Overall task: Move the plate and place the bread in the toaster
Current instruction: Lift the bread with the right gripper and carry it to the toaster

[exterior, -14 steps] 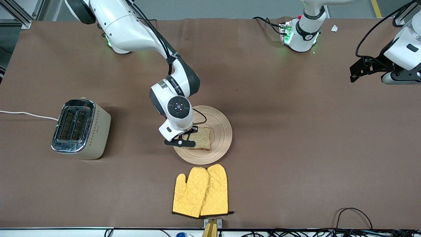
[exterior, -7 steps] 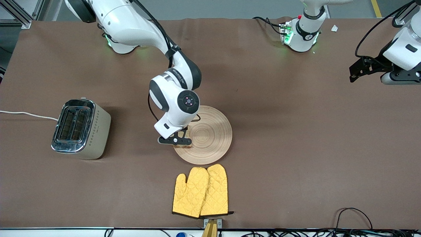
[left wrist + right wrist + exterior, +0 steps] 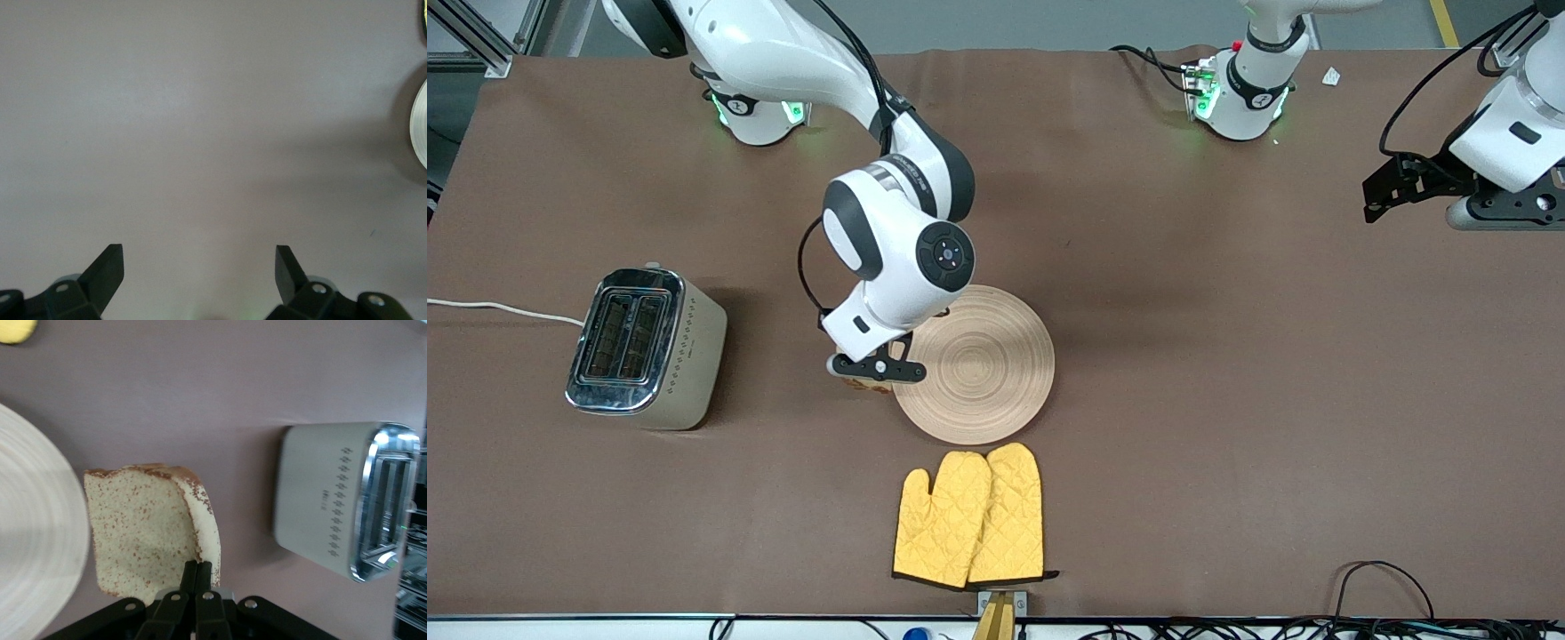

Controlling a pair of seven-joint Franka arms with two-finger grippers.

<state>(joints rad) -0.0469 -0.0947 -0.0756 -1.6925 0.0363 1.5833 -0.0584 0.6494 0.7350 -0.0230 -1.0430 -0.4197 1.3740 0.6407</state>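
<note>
Having carried the bread (image 3: 150, 530) off the plate (image 3: 983, 364) since a second ago, now hanging in the air over the bench (image 3: 1227, 356) just past the plate's rim, toward the toaster (image 3: 645, 348). Being gripped at one crust edge by the right claw (image 3: 869, 373), fingers pinched tight on the slice, as the right wrist view shows. In the front view, only a sliver of bread peeking out beneath the claw. Lying bare, the plate, its ring grooves fully showing, near the middle of the bench. Sitting well apart from it toward the right arm's end, the toaster, chrome top and two slots facing up, white cord (image 3: 503, 309) trailing off the bench edge. Resting flat, nearer to the front camera than the plate and just beside it, a pair of yellow mitts (image 3: 969, 517). Waiting over bare bench at the left arm's end, the left claw (image 3: 199, 270), fingers spread wide apart and holding nothing.
</note>
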